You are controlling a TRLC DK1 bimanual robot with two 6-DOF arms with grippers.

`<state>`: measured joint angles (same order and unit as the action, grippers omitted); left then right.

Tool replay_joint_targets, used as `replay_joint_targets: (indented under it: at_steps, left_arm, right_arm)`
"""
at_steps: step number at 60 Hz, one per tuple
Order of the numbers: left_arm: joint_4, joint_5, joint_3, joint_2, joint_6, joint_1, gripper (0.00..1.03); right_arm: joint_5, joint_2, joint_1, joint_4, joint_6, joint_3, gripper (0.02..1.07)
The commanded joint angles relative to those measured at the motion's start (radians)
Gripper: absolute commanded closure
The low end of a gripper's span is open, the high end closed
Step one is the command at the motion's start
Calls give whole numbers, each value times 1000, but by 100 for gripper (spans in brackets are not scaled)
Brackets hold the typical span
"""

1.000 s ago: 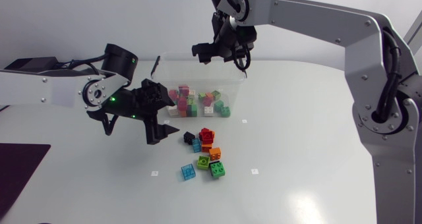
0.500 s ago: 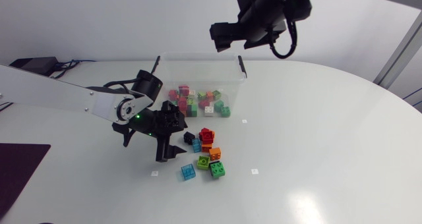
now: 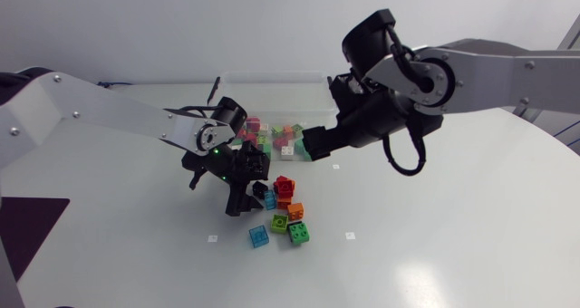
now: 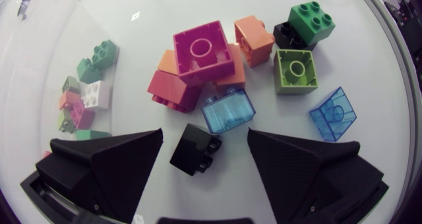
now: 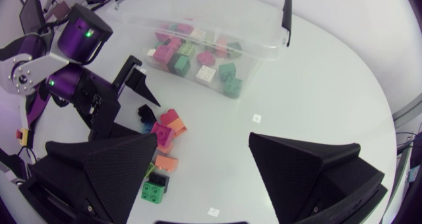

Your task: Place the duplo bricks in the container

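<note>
Vs earlier: the left arm has come down beside the pile, and the left claw (image 3: 243, 187) now sits low at the near-left edge of the loose pile. The right arm has dropped from high behind the clear container (image 5: 254, 49); the right claw (image 3: 317, 143) now hangs at the container's front right corner.

Left claw (image 4: 204, 135): fingers spread, a black duplo brick (image 4: 196, 149) on the white bench (image 3: 435, 235) between them, touching neither finger. The brick is tipped on its side, studs facing sideways and away from the pile, not up. Its outline is roughly square from the wrist view, so its long axis can't be told. One corner is just beside a translucent blue brick (image 4: 227, 111).

Ahead of the claw is the rest of the pile: a magenta brick (image 4: 201, 53) on top with its hollow underside up, a lime brick (image 4: 295, 71) also underside up, an orange brick (image 4: 254, 39), and a dark green brick (image 4: 311, 21) with studs up.

Right claw (image 5: 203, 141): fingers spread, nothing between them.

The container holds many mixed-colour bricks, and the pile lies on the bench just in front of it.
</note>
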<state>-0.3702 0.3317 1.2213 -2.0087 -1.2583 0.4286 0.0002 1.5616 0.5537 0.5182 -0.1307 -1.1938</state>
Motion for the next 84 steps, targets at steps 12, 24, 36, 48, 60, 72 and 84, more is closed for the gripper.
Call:
replay_joint_targets:
  at_steps: [12, 24, 36, 48, 60, 72, 84]
  left_arm:
    - [-44, 0, 27, -39, -36, -2, 80]
    - [-93, 0, 24, -9, -24, -22, 81]
    - [-128, 6, -19, 96, 17, -57, 82]
    - [-141, 70, -55, 240, 96, -133, 82]
    - [-138, 138, -80, 360, 154, -198, 82]
    - [-99, 182, -85, 442, 250, -226, 82]
    - [16, 204, -97, 490, 372, -231, 81]
  right_arm:
    - [4, 71, 83, -60, -69, 56, 7]
    - [17, 144, 120, -89, -106, 45, 10]
    - [38, 256, 143, -96, -110, 0, 10]
    - [63, 322, 163, -119, -119, -32, 15]
    - [70, 373, 181, -130, -133, -76, 16]
    - [87, 397, 181, -122, -159, -104, 30]
    - [98, 416, 180, -127, -168, -104, 42]
